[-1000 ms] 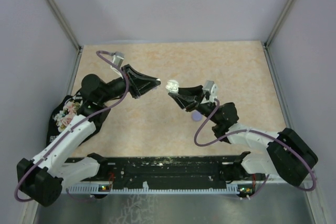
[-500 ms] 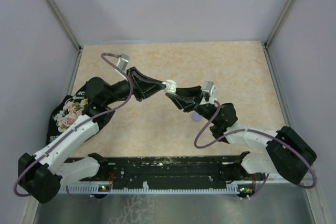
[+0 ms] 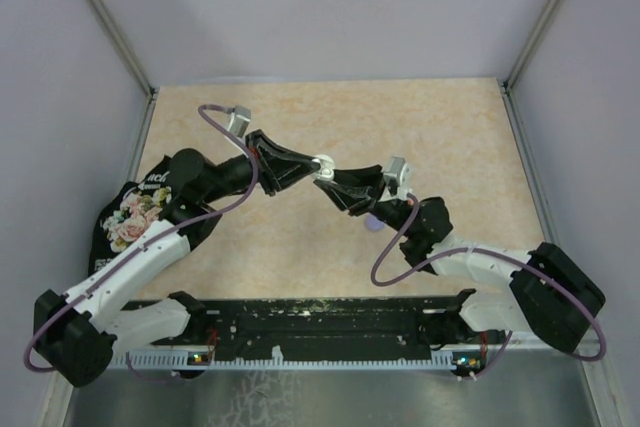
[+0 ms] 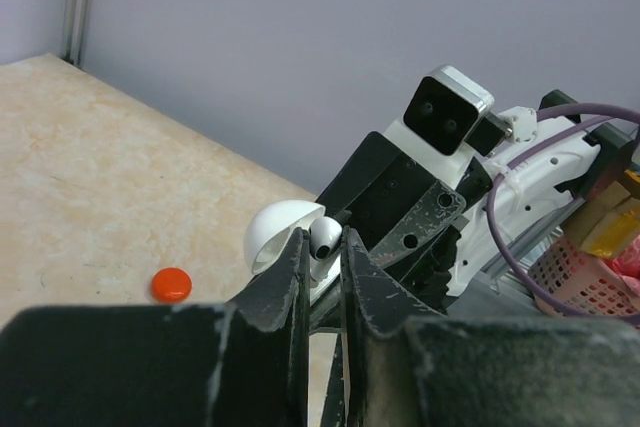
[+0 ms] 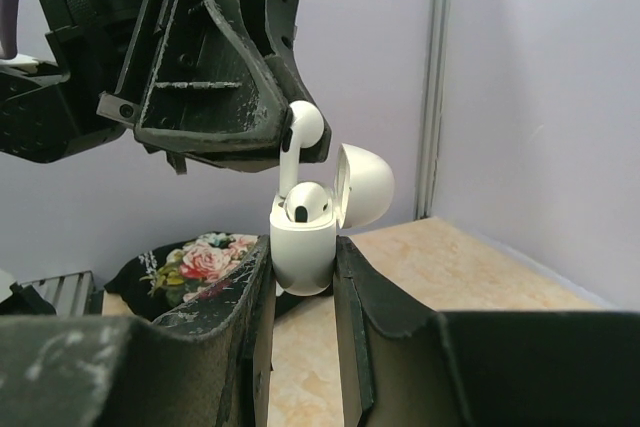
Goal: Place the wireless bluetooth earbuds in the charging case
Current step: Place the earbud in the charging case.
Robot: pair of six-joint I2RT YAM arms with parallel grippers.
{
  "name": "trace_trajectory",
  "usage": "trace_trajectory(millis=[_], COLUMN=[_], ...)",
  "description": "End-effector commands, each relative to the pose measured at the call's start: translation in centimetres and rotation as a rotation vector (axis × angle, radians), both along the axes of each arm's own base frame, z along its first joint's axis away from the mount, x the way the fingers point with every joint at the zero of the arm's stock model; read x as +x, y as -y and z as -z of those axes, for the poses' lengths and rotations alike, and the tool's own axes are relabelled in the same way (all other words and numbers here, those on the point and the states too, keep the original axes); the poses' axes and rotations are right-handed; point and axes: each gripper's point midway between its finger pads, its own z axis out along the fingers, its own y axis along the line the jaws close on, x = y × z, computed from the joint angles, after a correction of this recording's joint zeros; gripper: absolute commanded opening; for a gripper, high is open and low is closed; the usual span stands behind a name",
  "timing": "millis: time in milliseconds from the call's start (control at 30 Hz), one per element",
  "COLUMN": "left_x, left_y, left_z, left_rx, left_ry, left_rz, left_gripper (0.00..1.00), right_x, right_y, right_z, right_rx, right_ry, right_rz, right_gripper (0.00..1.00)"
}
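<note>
My right gripper [image 5: 303,257] is shut on a white charging case [image 5: 303,237], held upright above the table with its lid [image 5: 362,184] open. One white earbud [image 5: 303,202] sits in the case. My left gripper [image 4: 322,247] is shut on a second white earbud [image 4: 326,237]. In the right wrist view this earbud [image 5: 300,132] has its stem pointing down into the case beside the seated one. In the top view the left gripper [image 3: 306,164] and the right gripper [image 3: 328,177] meet tip to tip at the case [image 3: 323,162] over the table's middle.
A small red disc [image 4: 171,284] lies on the table. A lilac piece [image 3: 373,222] lies under the right arm. A black floral pouch [image 3: 130,212] lies at the left edge. A pink basket [image 4: 590,277] shows at the right of the left wrist view.
My left gripper has moved right with the earbud until it meets the case in the right gripper. The right gripper has shifted slightly towards it.
</note>
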Motion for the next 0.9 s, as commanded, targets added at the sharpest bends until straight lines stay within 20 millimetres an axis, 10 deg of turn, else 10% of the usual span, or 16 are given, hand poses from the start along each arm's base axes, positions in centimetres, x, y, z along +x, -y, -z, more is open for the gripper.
trace_trajectory(millis=[0,867], left_x=[0.1,-0.9], left_y=[-0.4,-0.4], left_z=[0.1,0.1], left_rx=[0.02,0.017], left_ry=[0.036,0.013], left_rz=[-0.042,-0.009], left_gripper=[0.1,0.11], right_x=[-1.1,-1.0], right_y=[0.7,0.7], right_z=[-4.5,-4.9], right_rx=[0.092,0.093], right_ry=[0.099,0.125], right_rz=[-0.003,0.01], right_gripper=[0.0,0.0])
